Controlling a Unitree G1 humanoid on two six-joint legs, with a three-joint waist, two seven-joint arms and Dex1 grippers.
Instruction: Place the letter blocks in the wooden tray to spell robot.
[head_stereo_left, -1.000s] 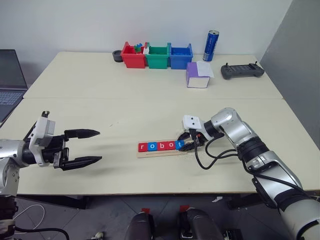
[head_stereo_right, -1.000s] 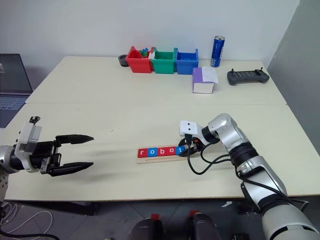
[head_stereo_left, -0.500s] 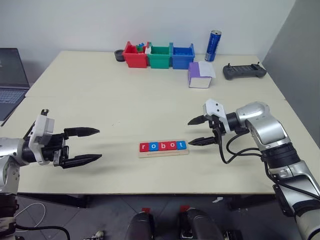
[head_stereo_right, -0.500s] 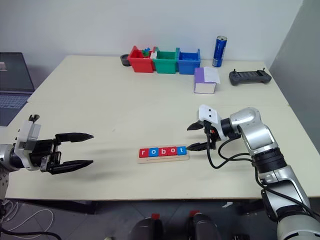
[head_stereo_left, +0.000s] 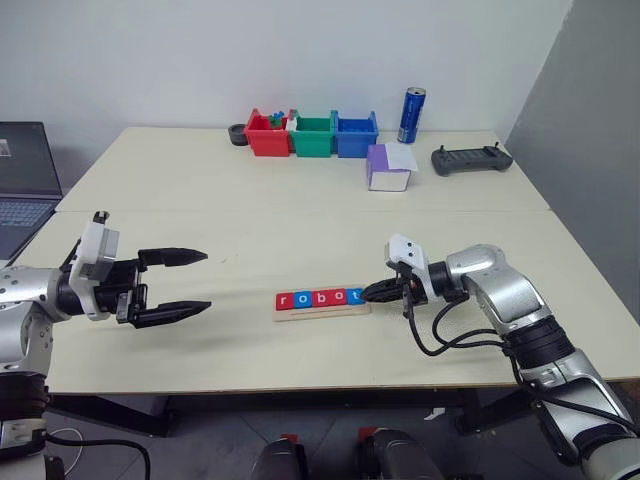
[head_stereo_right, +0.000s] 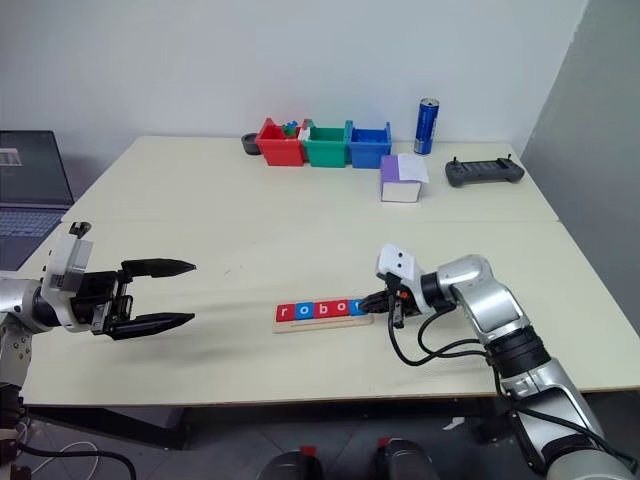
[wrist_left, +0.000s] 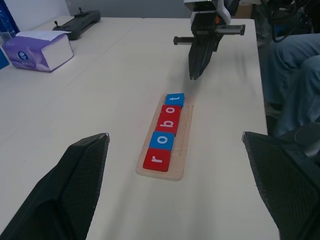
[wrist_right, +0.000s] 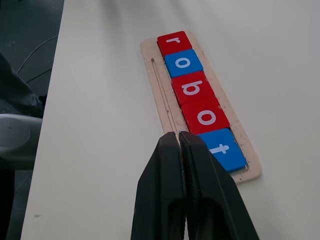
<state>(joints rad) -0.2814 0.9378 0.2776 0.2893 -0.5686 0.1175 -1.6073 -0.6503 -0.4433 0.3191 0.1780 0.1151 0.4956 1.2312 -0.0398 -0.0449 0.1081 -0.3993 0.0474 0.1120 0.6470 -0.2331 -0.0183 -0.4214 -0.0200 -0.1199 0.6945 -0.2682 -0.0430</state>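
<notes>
Right gripper (wrist_right: 180, 145) has its two black fingers pressed tight together, nothing between them, tips hovering at the "t" end of the long pale-wood tray (head_stereo_left: 321, 311), just beside it. On that tray, five flat rounded-square letter blocks (head_stereo_left: 320, 298) sit in a row: red, blue, red, red, blue, reading "robot" in white. Over on the other side, the left gripper (head_stereo_left: 185, 284) hangs spread wide and empty, well apart from the tray. Red, green and blue plastic bins (head_stereo_left: 313, 135) line the cream table's (head_stereo_left: 250, 205) far edge.
</notes>
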